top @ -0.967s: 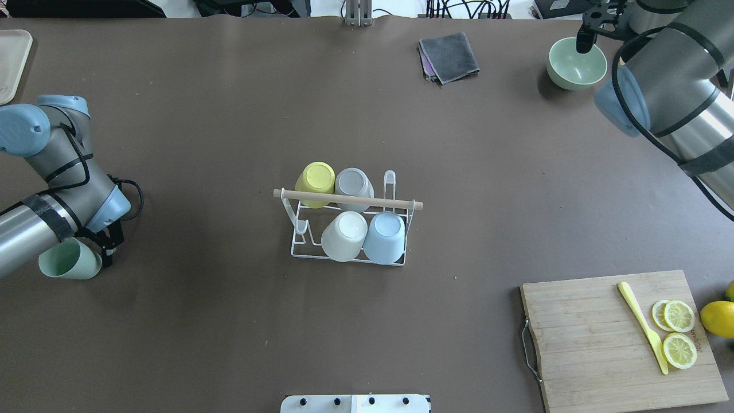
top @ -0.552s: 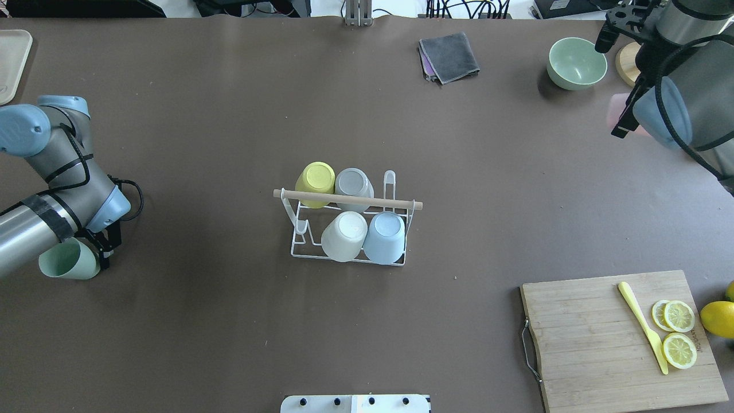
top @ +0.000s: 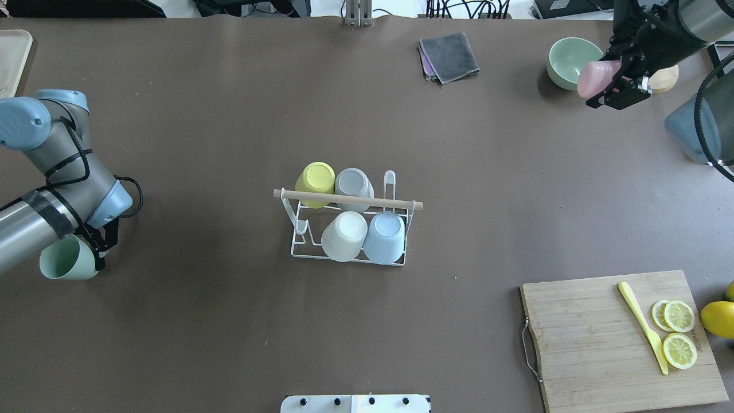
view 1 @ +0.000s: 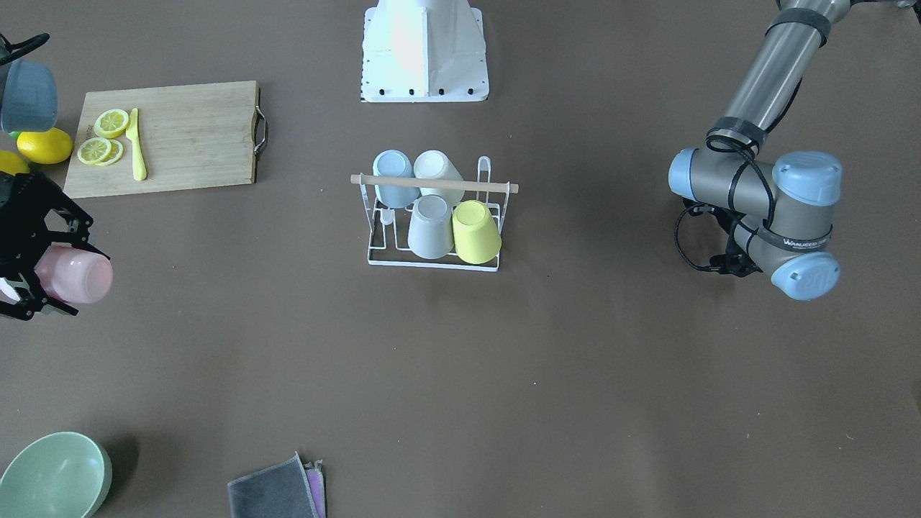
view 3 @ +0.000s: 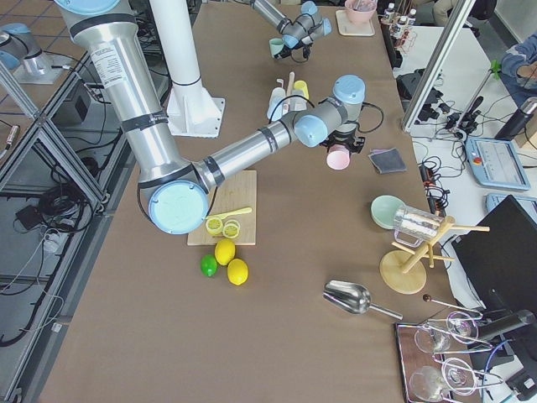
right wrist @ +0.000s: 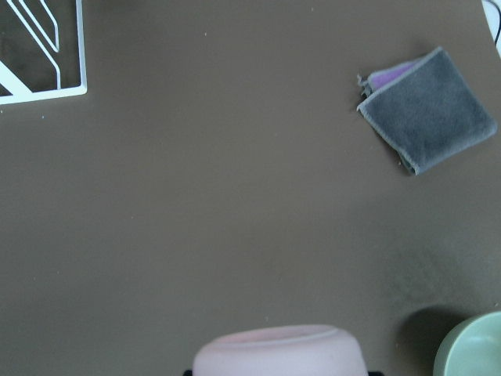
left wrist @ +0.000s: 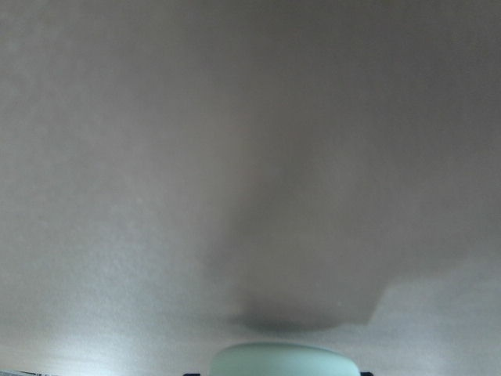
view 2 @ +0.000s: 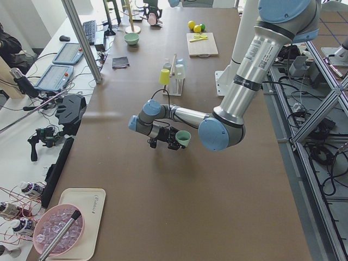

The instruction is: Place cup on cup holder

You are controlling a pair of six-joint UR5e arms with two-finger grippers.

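though half hidden, the left pincer (top: 96,257) grips a green cup (top: 64,259); the right pincer (top: 611,78) grips a pink cup (top: 593,79).

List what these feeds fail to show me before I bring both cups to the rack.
- Left wrist view: blurred; only the rim of the green cup shows, cut by the bottom edge.
- Overhead: where the jaws of the left gripper grip that cup is hidden under the left forearm.
- Right wrist view: the pink cup is cut off at the bottom; the cup holder shows only a corner.
- Front-facing view: the left edge cuts the right gripper.
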